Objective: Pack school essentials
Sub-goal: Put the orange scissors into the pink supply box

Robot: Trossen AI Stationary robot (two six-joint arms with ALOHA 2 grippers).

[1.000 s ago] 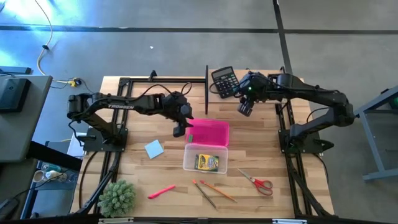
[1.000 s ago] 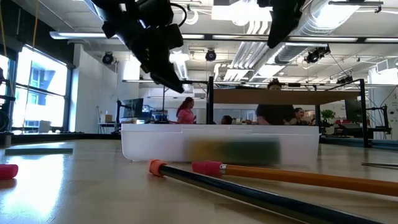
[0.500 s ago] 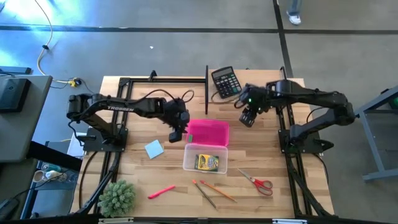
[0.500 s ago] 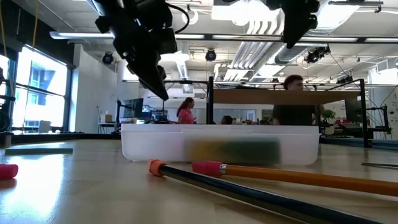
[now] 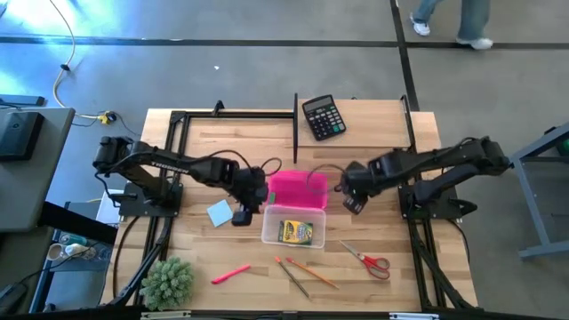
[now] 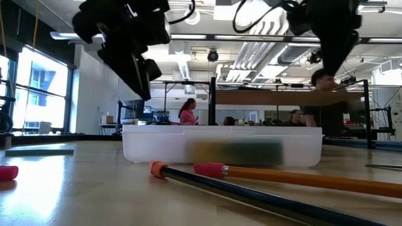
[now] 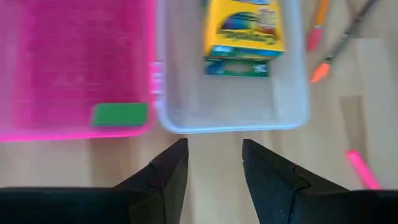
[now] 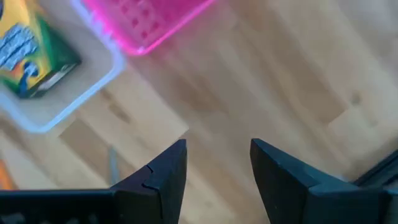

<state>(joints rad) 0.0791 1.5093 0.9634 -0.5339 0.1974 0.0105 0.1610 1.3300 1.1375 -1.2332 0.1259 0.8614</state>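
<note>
A clear plastic box (image 5: 293,227) holds the yellow-green crayon box (image 5: 295,232). The box's pink lid (image 5: 298,188) lies open behind it, toward the far edge. A tiny green eraser (image 7: 120,114) lies on the lid. My left gripper (image 5: 242,213) is open above the wood left of the box, beside the light-blue sticky-note pad (image 5: 220,212). My right gripper (image 5: 349,200) is open over bare wood right of the box. Two pencils (image 5: 302,271), a red-pink pen (image 5: 231,274) and red-handled scissors (image 5: 367,260) lie near the near edge.
A black calculator (image 5: 323,116) lies at the far edge. A spiky green plant ball (image 5: 167,283) sits in the near left corner. Bare wood shows to the right of the box (image 8: 267,81). In the low view, people stand in the room beyond the table.
My left gripper has moved from the lid's left edge toward the near edge and a little left, ending beside the sticky-note pad. My right gripper has travelled from near the calculator toward the near edge, to the right of the box.
</note>
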